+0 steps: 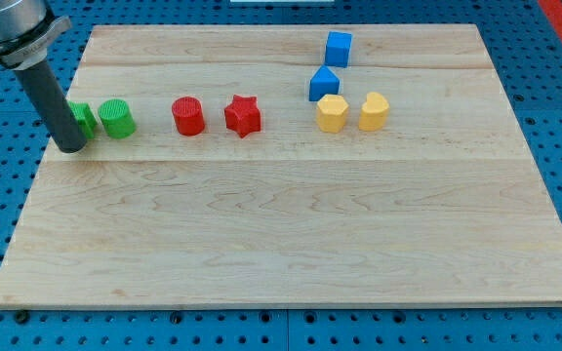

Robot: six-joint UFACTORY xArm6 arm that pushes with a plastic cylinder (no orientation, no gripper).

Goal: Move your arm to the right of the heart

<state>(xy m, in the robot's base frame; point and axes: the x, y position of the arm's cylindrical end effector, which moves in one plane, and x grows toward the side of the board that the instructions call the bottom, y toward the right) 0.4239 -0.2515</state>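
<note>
The yellow heart block (374,111) sits in the upper right part of the wooden board (291,234). A yellow hexagon block (332,113) lies just to its left. My tip (71,146) rests on the board at the far left, far to the left of the heart. It stands in front of a green block (84,119), partly hiding it.
A green cylinder (117,118), a red cylinder (188,116) and a red star (243,116) lie in a row between my tip and the yellow blocks. Two blue blocks (338,48) (324,83) sit above the yellow hexagon. A blue pegboard surrounds the board.
</note>
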